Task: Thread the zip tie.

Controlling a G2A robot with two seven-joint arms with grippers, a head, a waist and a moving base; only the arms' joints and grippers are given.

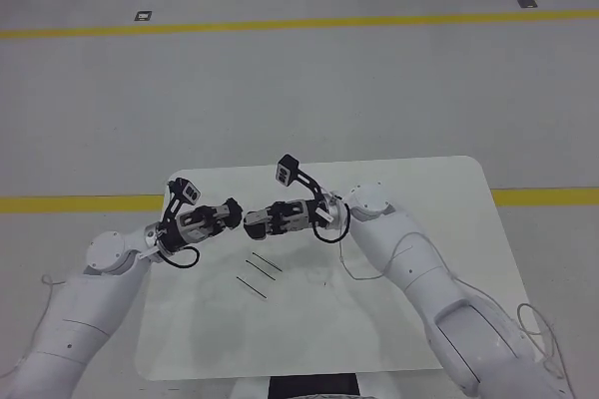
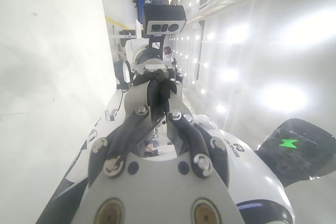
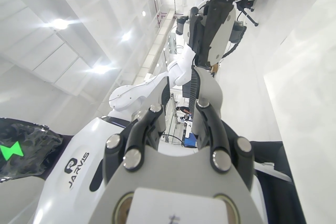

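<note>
Both arms hang above the white table [image 1: 419, 199], their grippers tip to tip over its back left part. My left gripper [image 1: 236, 215] [image 2: 158, 87] has its black pads pressed together. A thin black strip, which looks like the zip tie [image 2: 157, 120], runs back between its fingers. My right gripper [image 1: 253, 223] [image 3: 181, 83] faces it head-on with a clear gap between its fingers, and nothing shows in that gap. In the right wrist view the left gripper's tip [image 3: 200, 62] sits just beyond one right finger [image 3: 207, 88].
Three loose black zip ties [image 1: 267, 263] [image 1: 251, 287] lie flat on the table just in front of the grippers. A small dark speck [image 1: 326, 283] sits to their right. Yellow floor lines [image 1: 60, 203] run behind the table.
</note>
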